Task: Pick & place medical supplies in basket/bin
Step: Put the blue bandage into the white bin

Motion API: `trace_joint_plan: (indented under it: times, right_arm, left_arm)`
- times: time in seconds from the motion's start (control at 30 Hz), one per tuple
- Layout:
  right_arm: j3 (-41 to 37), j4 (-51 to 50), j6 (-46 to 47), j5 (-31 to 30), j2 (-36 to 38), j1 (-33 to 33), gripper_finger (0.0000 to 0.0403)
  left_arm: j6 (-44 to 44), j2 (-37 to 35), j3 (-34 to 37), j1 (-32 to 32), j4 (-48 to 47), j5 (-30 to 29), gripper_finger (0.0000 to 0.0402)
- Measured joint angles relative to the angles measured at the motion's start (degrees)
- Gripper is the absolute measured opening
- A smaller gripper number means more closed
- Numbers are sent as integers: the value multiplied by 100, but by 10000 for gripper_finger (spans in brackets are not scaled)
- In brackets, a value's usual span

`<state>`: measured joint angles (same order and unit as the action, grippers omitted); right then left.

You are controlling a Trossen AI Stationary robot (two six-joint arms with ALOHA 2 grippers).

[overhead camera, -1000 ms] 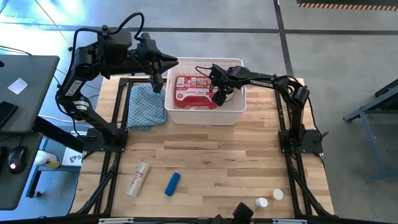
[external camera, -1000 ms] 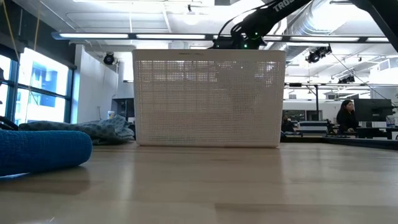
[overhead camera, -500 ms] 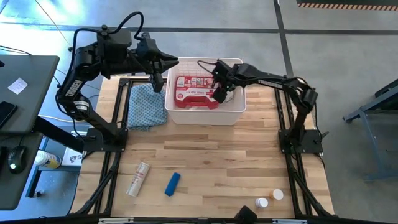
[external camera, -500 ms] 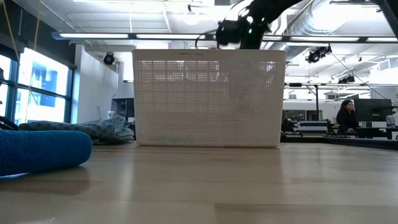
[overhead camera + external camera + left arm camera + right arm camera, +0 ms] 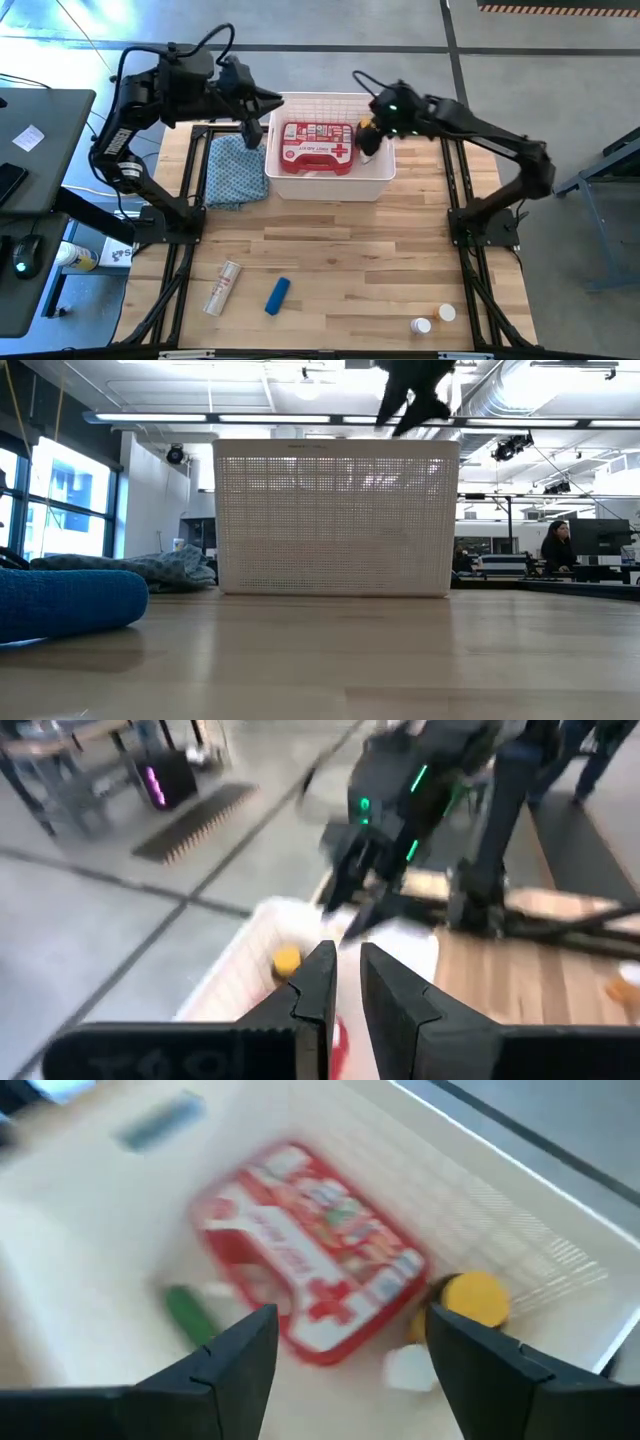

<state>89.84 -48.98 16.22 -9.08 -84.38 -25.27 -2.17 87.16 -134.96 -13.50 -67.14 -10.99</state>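
The white slotted basket stands at the table's far middle. Inside it lie the red first-aid case, the yellow-capped amber bottle at the right end, a green tube and a small white thing. My right gripper hangs open above the basket's right part, holding nothing. My left gripper hovers part open over the basket's far-left rim.
A blue patterned cloth lies left of the basket. Near the front edge lie a white tube, a blue tube and two white pill bottles. The middle of the table between them and the basket is bare wood.
My right gripper has risen out of the basket and drawn back toward the far right, above the rim. The yellow-capped bottle now shows at the basket's right end, where the gripper stood before. The left arm has kept still.
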Motion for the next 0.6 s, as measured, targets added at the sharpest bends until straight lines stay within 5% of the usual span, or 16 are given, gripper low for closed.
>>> trace_joint_plan:
  times: [0.3,0.6]
  right_arm:
    - [-15,-467,997,161,1001,1517,243]
    - [-1004,372,2467,135,1076,3435,243]
  left_arm:
    - [1300,-5,0,271,-1341,84,85]
    - [2582,56,-2,1491,-2000,-906,85]
